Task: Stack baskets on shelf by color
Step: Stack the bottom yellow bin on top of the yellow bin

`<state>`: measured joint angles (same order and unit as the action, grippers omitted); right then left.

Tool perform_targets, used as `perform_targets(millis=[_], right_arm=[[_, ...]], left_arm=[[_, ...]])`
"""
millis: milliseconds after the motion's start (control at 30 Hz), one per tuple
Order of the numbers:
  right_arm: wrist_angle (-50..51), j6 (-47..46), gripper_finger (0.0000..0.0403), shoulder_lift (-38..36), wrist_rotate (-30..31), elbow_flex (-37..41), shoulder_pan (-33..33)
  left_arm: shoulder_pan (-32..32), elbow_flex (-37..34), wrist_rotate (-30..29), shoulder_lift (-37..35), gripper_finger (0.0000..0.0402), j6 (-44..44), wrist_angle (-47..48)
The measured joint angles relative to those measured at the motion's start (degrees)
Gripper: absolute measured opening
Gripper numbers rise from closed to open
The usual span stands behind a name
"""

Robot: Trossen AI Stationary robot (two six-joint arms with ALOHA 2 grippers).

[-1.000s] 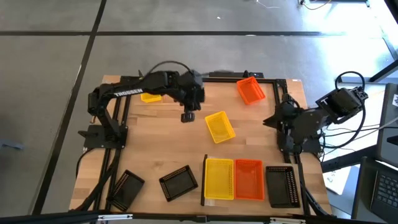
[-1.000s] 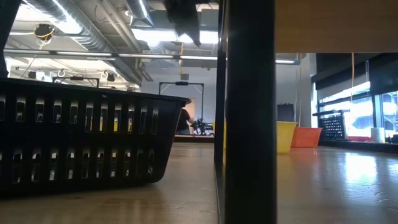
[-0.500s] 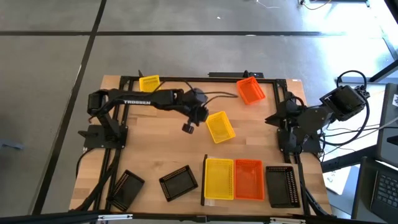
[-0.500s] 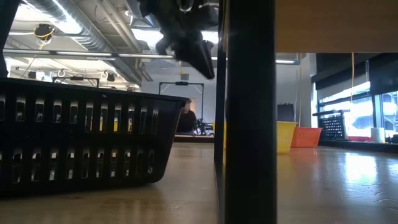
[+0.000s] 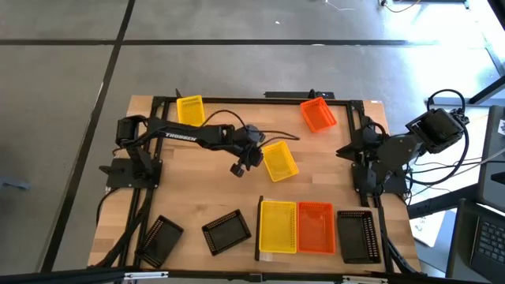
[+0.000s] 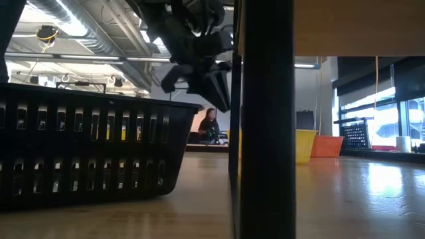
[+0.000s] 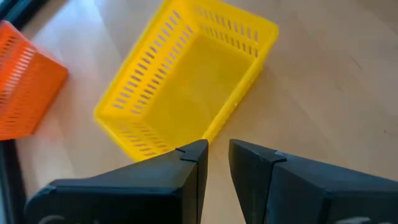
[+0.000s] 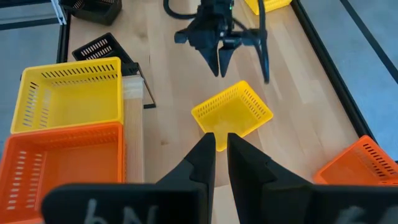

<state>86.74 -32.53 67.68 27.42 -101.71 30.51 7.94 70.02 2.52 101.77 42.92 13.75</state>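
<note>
A loose yellow basket (image 5: pixel 278 160) sits upright on its base mid-table, also in the left wrist view (image 7: pixel 186 81). My left gripper (image 5: pixel 238 168) hovers just to its near left, slightly open, slanting down, its fingertips (image 7: pixel 194 155) short of the basket's corner. On the shelf (image 5: pixel 259 227) stand a yellow basket (image 5: pixel 278 227) and an orange basket (image 5: pixel 316 227) side by side. My right gripper (image 8: pixel 221 146) waits raised at the table's right, shut and holding nothing.
Another yellow basket (image 5: pixel 189 110) lies at the far left and an orange one (image 5: pixel 318 115) at the far right. Black baskets lie near the front edge (image 5: pixel 226 232), (image 5: pixel 160 239), and right of the shelf (image 5: pixel 364 235). A person sits in the room beyond (image 6: pixel 210 123).
My left gripper has come down toward the table and the loose yellow basket, rolling about its own axis as the arm stretched out. That uncovered the yellow basket at the far left. No basket has moved.
</note>
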Motion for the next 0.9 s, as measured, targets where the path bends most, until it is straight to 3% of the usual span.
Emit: perform_targets(millis=[900], right_arm=[[-0.6,0.0,0.0039,0.0,0.0,0.0,0.0]], left_arm=[[-0.6,0.1,-5.0,4.9,0.0057,9.8,-4.5]])
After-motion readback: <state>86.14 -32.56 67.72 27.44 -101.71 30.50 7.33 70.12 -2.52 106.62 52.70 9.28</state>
